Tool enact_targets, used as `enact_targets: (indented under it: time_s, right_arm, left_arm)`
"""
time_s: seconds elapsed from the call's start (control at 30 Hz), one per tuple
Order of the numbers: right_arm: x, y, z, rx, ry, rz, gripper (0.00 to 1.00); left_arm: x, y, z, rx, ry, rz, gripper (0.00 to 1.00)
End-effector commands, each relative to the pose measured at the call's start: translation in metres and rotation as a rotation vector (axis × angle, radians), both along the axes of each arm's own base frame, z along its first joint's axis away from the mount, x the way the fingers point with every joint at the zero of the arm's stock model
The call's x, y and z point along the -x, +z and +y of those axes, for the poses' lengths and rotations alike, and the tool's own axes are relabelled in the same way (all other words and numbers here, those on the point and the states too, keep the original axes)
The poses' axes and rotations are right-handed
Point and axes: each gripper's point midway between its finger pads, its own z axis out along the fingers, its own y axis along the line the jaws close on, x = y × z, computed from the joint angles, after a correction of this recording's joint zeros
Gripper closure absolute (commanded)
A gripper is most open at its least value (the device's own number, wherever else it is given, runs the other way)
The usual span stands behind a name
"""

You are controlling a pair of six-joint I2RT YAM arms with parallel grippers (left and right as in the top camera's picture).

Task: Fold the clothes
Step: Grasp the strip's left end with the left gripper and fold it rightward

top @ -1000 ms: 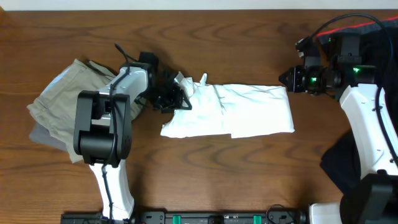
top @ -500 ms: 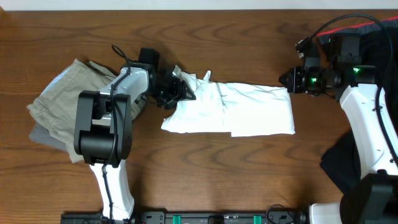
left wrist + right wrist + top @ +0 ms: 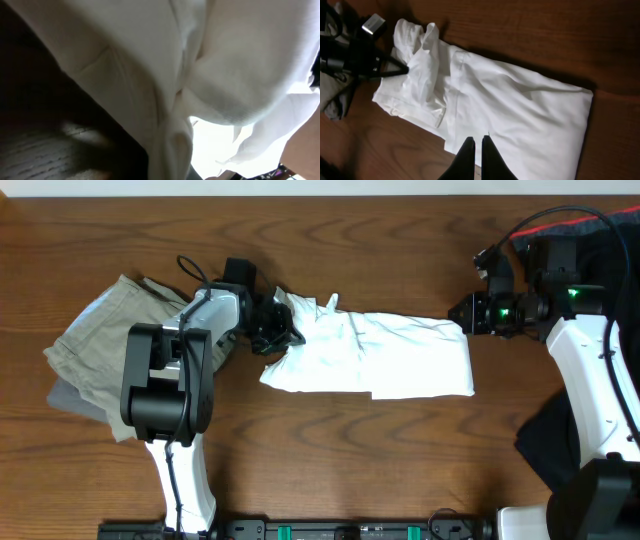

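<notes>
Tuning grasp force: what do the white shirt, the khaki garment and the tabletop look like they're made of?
white shirt: soft matte knit, likely cotton; it creases and bunches, stitched seam visible in left wrist view.
khaki garment: matte woven cloth, probably; rumpled folds.
tabletop: wood or wood-look laminate, slight sheen; dark brown grain lines.

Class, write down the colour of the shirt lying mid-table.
The shirt is plain white, with no print showing; the overhead view shows it best.
</notes>
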Motion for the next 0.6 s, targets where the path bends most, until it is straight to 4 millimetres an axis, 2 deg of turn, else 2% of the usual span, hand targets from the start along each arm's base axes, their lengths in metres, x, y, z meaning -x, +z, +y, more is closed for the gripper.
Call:
enact_targets:
  time_s: [0.0, 0.13, 0.37, 0.47, 0.57]
  right_arm:
    - [0.0, 0.005, -0.002, 0.005, 0.005, -0.017, 0.94]
    - [0.0, 0.005, -0.002, 0.006, 0.005, -0.018, 0.94]
    - [-0.001, 0.006, -0.003, 0.006, 0.004, -0.023, 0.93]
    - [-0.003, 0.006, -0.003, 0.006, 0.004, -0.031, 0.93]
    - [-0.005, 0.007, -0.003, 0.007, 0.004, -0.041, 0.93]
  left_arm:
    - [0.019, -0.014, 0.015, -0.081, -0.038, 0.039, 0.94]
    - [0.019, 0.026, 0.028, -0.108, -0.07, -0.028, 0.94]
    - [0.018, 0.114, 0.084, -0.366, -0.054, -0.195, 0.94]
    - [0.017, 0.151, 0.094, -0.422, -0.059, -0.267, 0.94]
    - [0.015, 0.173, 0.093, -0.436, -0.062, -0.301, 0.94]
